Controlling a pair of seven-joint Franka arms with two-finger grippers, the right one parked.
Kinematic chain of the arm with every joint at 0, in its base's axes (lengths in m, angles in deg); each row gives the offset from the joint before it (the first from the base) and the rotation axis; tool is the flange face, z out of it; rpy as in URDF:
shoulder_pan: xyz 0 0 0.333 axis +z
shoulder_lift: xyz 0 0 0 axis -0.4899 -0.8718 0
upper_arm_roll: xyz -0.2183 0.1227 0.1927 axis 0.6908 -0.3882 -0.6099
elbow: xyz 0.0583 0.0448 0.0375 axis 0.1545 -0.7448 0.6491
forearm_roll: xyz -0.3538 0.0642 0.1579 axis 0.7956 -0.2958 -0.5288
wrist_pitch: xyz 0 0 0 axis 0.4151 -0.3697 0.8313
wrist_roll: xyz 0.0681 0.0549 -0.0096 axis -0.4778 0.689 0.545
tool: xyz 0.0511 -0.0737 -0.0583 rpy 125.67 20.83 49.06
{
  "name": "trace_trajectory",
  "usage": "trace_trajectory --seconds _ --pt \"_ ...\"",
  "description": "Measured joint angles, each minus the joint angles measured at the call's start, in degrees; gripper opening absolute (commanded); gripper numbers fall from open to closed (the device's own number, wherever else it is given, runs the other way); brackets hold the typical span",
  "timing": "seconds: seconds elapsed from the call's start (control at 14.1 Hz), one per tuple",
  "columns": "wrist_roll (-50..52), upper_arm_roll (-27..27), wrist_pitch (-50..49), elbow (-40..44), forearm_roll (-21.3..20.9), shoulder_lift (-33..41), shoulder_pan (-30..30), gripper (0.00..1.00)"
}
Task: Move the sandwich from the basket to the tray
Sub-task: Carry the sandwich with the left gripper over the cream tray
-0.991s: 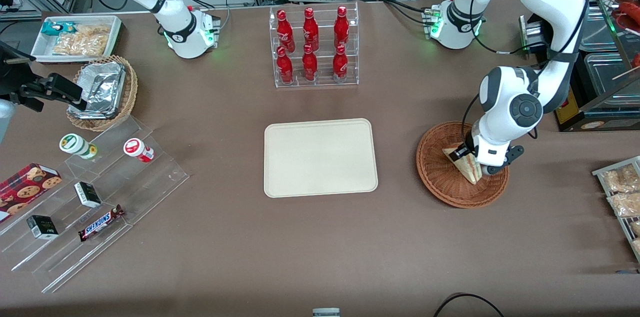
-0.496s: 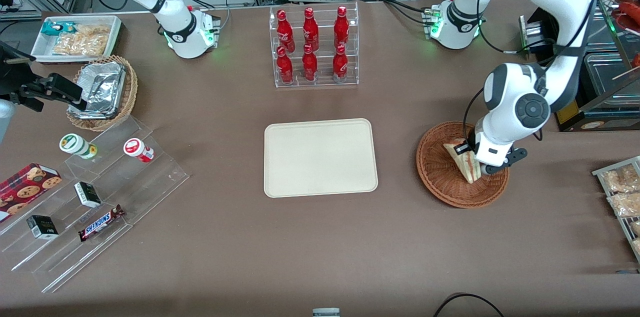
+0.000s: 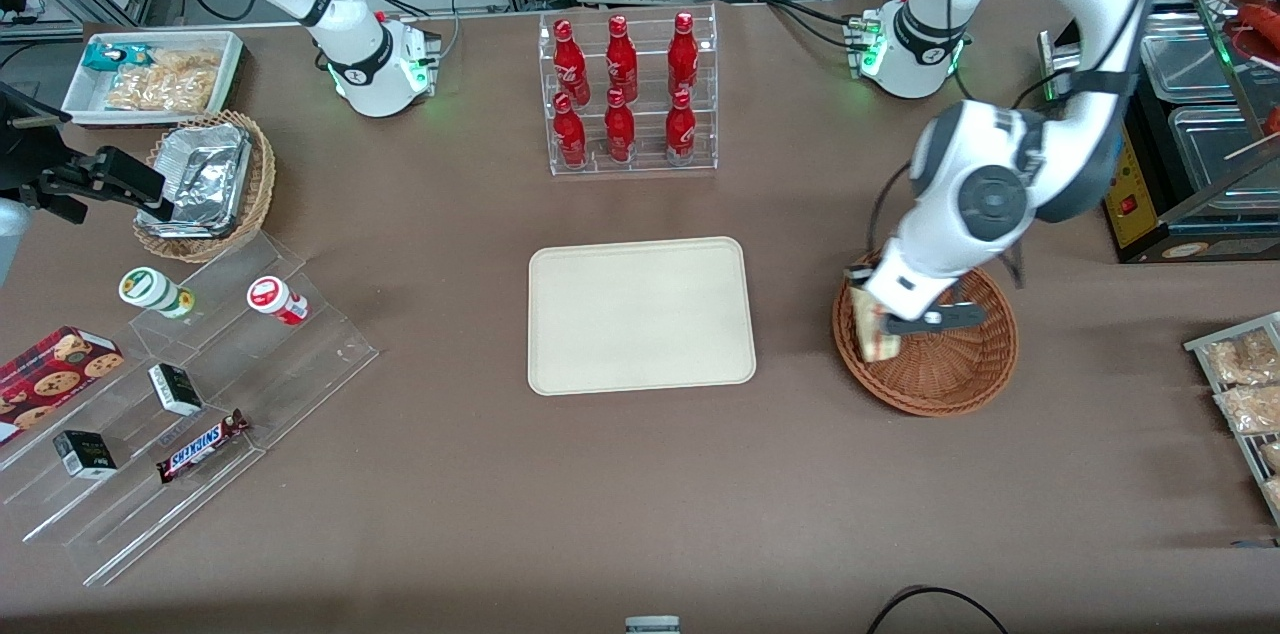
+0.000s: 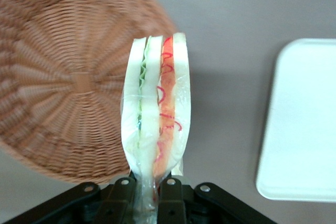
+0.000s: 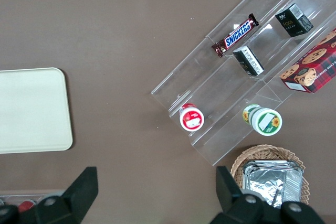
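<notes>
My left gripper [image 3: 872, 319] [image 4: 148, 192] is shut on the sandwich [image 3: 874, 335] [image 4: 156, 111], a clear-wrapped wedge of white bread with green and red filling. It holds the wedge in the air over the rim of the reddish-brown wicker basket [image 3: 945, 374] [image 4: 58, 87], on the side toward the tray. The basket holds nothing else. The cream tray [image 3: 640, 314] [image 4: 302, 124] [image 5: 29, 111] lies flat mid-table, bare, a short way from the basket toward the parked arm's end.
A clear rack of red bottles [image 3: 625, 94] stands farther from the front camera than the tray. Clear acrylic steps [image 3: 180, 394] with snacks, a tan basket of foil containers [image 3: 205, 179] and a white snack bin [image 3: 150, 74] lie toward the parked arm's end. Packaged snacks [image 3: 1240, 384] sit at the working arm's end.
The gripper has lifted the sandwich off the basket floor and carried it toward the tray, from over the basket's middle to over its tray-side rim.
</notes>
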Motion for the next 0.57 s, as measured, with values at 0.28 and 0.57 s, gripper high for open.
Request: trace_trajectory --seconds 0.28,0.57 --pt "5.7 0.1 -1.3 8.9 0.0 -7.9 -7.6 0.00" --pt "12.9 0.2 -1.5 17.5 0.0 -15.5 -14.5 0.00"
